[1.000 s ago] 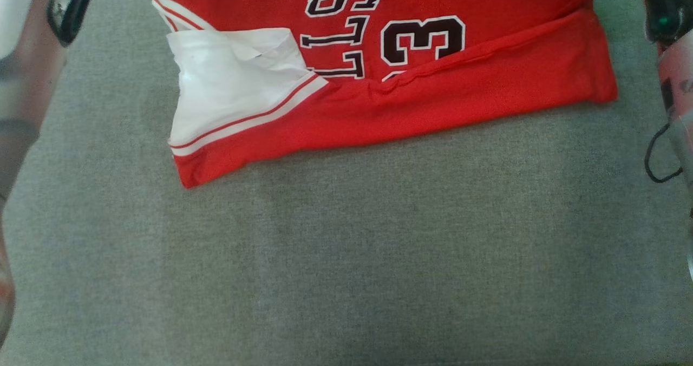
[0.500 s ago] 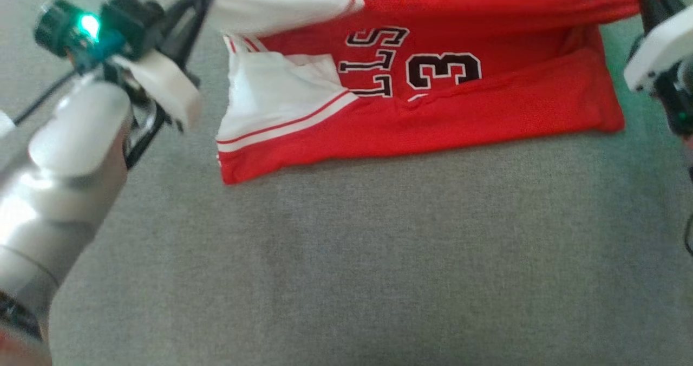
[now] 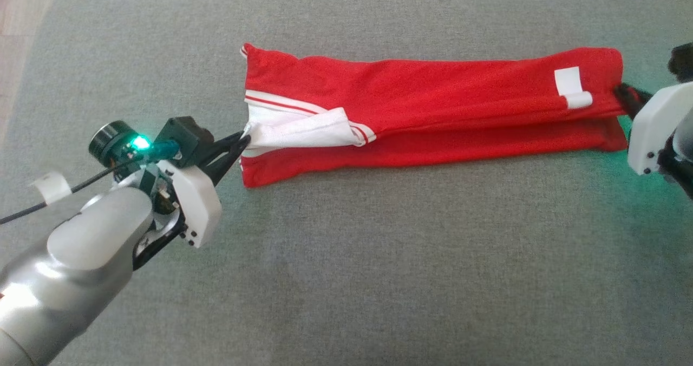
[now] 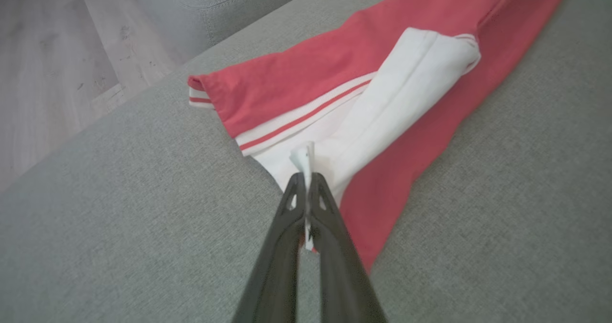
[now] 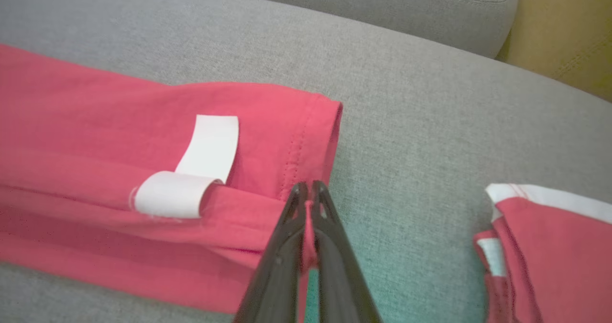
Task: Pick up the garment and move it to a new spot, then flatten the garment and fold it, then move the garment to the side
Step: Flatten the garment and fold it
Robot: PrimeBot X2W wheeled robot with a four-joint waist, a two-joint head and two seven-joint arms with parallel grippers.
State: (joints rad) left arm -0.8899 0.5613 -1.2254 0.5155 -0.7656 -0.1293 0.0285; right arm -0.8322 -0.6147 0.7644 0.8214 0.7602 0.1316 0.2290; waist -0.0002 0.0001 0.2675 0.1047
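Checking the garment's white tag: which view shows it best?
The right wrist view: the white tag lies close and large on the garment, its end curled. The head view shows it small, near the garment's right end. The left wrist view faces the other, white-trimmed end.

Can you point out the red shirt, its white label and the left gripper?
red shirt (image 3: 444, 82), head view, its top red layer.
white label (image 5: 210, 144), right wrist view, its flat upper part.
left gripper (image 4: 306, 182), left wrist view, between its fingers' tips.
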